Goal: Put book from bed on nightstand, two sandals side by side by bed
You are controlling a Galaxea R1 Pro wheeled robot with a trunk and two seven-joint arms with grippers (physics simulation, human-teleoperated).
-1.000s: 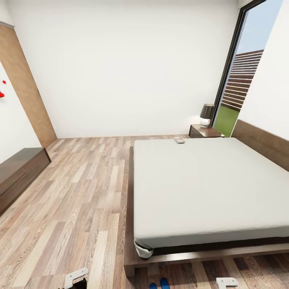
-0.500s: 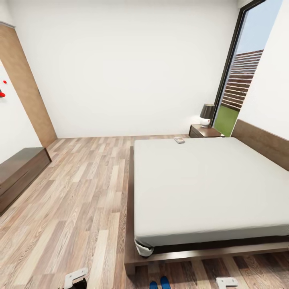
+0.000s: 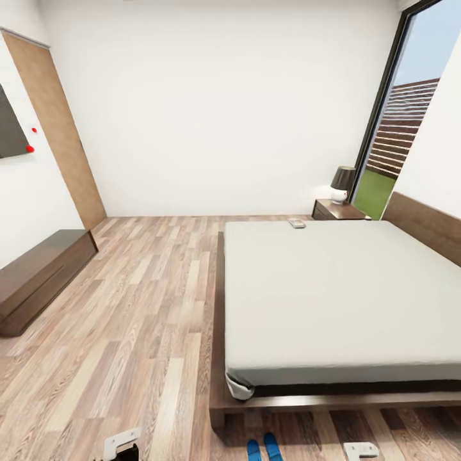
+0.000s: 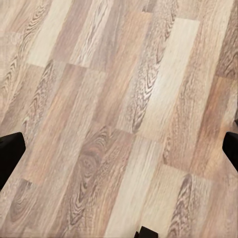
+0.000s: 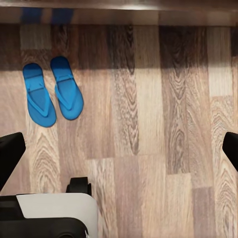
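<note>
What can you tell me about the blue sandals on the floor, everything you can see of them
The two sandals are bright blue flip-flops with flat soles and matching blue toe straps. They lie soles down, side by side and nearly touching, on the wood-plank floor just off the near long side of the bed frame. Nothing holds them.

The floor (image 3: 128, 307) is light brown wood plank with strong grain and a soft sheen, while the bed (image 3: 221, 333) has a dark brown wooden frame, smooth and slightly glossy, under a plain off-white mattress (image 3: 339, 294) that looks like matt cloth. The two sandals (image 5: 52, 90) are bright blue, smooth and matt, like rubber or foam. The nightstand (image 3: 336, 210) and the long low cabinet (image 3: 38, 272) are dark brown wood with a polished finish, and the walls (image 3: 218, 109) are flat matt white.
</note>
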